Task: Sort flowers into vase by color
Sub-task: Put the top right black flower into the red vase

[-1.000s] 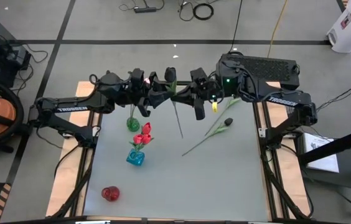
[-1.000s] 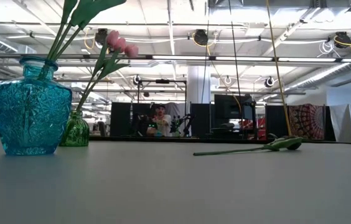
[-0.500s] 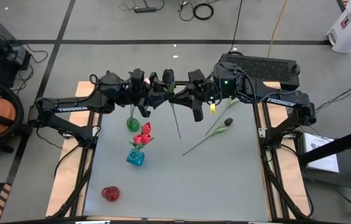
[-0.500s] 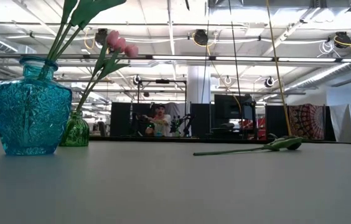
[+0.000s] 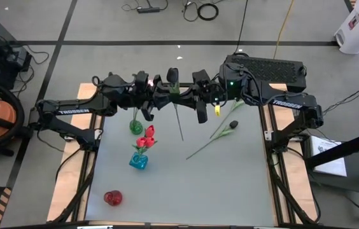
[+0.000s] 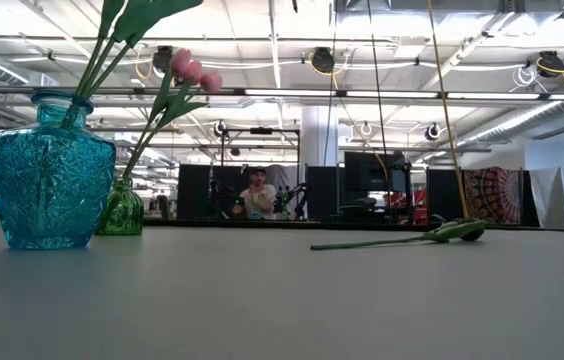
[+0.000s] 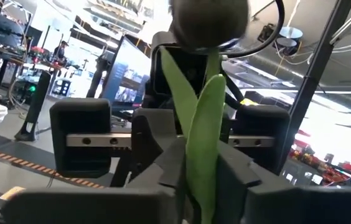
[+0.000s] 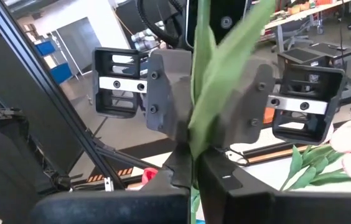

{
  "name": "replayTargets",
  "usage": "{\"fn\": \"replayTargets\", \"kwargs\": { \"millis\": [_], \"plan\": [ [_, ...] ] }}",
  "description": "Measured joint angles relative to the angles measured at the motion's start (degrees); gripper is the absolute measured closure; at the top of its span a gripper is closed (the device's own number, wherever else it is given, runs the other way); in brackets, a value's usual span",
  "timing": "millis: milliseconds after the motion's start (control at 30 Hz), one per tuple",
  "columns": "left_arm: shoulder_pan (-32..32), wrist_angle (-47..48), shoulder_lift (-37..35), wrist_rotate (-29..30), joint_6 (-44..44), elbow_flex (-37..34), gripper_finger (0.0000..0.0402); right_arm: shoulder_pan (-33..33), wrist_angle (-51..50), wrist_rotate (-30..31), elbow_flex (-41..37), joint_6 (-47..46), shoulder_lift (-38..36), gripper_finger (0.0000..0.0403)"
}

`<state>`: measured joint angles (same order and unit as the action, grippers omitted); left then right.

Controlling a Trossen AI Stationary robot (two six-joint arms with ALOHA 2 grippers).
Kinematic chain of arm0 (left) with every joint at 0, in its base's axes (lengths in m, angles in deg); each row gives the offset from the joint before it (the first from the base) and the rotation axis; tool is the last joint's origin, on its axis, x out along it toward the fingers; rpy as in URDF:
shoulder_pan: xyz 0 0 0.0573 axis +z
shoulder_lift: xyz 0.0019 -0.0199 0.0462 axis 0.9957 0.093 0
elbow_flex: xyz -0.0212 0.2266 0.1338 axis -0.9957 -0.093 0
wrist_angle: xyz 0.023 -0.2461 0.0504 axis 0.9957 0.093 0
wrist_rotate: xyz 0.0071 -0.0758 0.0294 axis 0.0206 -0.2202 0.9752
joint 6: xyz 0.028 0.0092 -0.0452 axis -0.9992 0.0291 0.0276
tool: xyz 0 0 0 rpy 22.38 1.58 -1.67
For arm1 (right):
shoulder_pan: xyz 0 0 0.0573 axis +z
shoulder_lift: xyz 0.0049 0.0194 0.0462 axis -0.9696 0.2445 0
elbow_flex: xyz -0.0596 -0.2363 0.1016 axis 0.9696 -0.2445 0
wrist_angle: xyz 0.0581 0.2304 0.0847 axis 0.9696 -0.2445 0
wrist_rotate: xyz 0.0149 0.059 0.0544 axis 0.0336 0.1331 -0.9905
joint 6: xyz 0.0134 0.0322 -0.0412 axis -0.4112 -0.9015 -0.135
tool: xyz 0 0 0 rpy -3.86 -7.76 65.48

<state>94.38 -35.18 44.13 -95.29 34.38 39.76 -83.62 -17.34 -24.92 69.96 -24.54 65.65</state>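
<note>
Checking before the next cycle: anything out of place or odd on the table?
One black-headed tulip lies flat on the table, unsorted. Another dark-headed tulip is held in mid-air by both the left gripper and right gripper at once. Nothing spilled or tipped; the vases stand upright.

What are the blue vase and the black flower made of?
The blue vase looks like glass: see-through, shiny, with a pressed pattern. The black flower held between the left gripper and the right gripper looks fake, probably plastic or fabric: its dark bud is smooth and its leaf evenly green.
</note>
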Motion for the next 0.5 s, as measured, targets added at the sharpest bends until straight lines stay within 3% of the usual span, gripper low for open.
{"fn": "replayTargets", "kwargs": {
  "millis": [167, 267, 500],
  "plan": [
    [0.0, -0.1, 0.0, 0.0, -0.1, 0.0, 0.0388, 0.0, 0.0, 0.1, 0.0, 0.2, 0.0, 0.0401],
    [0.0, -0.1, 0.0, -0.9, -0.1, 0.0, 0.0391, 0.0, 0.0, 0.0, 0.0, 0.3, 0.0, 0.0396],
    [0.1, 0.6, -0.7, -1.6, -1.7, 0.0, 0.039, 0.0, 0.2, 1.3, 0.0, 0.5, 0.0, 0.0319]
  ]
}}
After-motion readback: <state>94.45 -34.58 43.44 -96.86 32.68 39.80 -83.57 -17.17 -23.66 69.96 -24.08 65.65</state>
